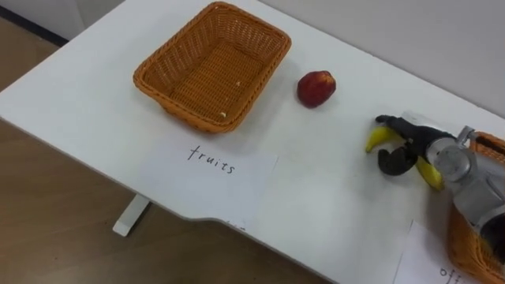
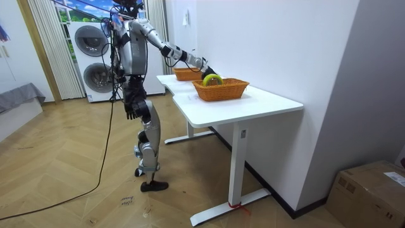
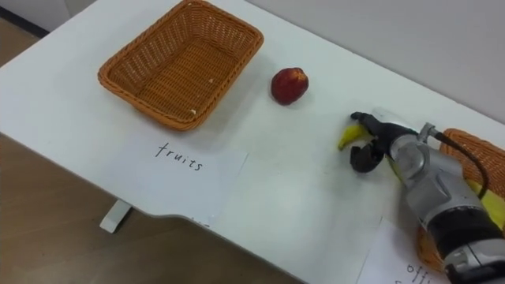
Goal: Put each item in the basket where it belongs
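1. Curling round the banana (image 1: 376, 141), my right robot hand (image 1: 417, 148) is closing on it at the bench's (image 1: 331, 197) right side, just beside the right basket (image 3: 485, 154).
2. The apple (image 1: 316, 88) lies between that hand and the left basket (image 1: 158, 75).
3. My left robot hand (image 2: 130, 111) hangs at my side; its state I cannot tell.

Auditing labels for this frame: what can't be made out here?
- Right basket: cut off by the eye views' right edge; the arm hides much of its inside.
- Its label: cut off by the bottom edge, word incomplete.
- Banana: middle hidden under the right hand.
- Yellow-green thing in that basket, room view: too small to identify.
- Left hand: too small, room view.
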### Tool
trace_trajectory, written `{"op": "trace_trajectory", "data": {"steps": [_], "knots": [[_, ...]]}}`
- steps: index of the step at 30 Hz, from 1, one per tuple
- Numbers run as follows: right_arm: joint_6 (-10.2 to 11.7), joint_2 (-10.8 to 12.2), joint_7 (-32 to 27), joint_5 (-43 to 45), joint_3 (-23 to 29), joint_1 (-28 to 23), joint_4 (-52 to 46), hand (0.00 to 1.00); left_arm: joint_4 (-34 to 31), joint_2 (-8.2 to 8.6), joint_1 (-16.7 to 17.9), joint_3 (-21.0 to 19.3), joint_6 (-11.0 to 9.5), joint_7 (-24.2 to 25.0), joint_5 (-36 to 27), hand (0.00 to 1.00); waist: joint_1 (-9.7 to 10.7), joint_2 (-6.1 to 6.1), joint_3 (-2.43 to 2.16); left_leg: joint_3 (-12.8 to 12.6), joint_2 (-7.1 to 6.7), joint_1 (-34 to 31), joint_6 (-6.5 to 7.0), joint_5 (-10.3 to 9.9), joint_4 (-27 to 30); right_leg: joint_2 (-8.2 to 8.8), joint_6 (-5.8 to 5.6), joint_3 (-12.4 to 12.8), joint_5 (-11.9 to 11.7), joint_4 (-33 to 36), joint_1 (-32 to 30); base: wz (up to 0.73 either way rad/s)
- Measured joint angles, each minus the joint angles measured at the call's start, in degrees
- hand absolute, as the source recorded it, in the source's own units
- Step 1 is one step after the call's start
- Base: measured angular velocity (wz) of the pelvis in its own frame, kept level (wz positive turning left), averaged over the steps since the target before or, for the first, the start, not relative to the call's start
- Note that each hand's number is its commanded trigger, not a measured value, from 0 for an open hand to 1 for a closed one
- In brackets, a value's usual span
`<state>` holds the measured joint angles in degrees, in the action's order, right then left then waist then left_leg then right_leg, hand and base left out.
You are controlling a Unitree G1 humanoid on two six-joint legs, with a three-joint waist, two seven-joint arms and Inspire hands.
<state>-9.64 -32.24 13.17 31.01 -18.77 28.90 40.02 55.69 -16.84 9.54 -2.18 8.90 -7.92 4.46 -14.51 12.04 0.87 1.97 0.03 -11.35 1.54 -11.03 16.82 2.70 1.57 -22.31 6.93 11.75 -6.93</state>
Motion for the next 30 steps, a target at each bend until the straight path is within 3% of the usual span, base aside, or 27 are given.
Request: {"op": "trace_trajectory", "data": {"steps": [9,19,30], "knots": [[-0.89,-1.07,0.18,1.45,-0.11,0.32,0.87,1.00,1.19,-0.04,-1.13,0.23,-0.27,-0.01,-0.45,0.00,0.06,-0.06,0.14,-0.05,0.02,0.02,0.00,0.00,-0.02,0.02,0.00,0.00,0.00,0.03,-0.02,0.00],[-4.11,-1.09,1.46,1.82,-0.12,-0.30,-2.92,1.00,1.09,-0.19,-1.42,0.17,-0.08,-0.24,-0.45,0.00,0.25,0.06,0.08,-0.22,0.09,0.06,-0.01,0.01,-0.11,-0.11,0.00,0.32,0.00,-0.02,-0.32,0.00],[-4.16,-1.09,1.97,5.63,-0.09,-1.03,-12.68,1.00,1.18,-0.18,-0.72,-0.25,-0.29,-0.44,-0.47,0.00,0.11,0.10,0.03,-0.58,0.18,0.95,-0.05,0.02,-0.24,-0.31,0.07,1.07,-0.08,-0.04,0.18,-0.02]]}}
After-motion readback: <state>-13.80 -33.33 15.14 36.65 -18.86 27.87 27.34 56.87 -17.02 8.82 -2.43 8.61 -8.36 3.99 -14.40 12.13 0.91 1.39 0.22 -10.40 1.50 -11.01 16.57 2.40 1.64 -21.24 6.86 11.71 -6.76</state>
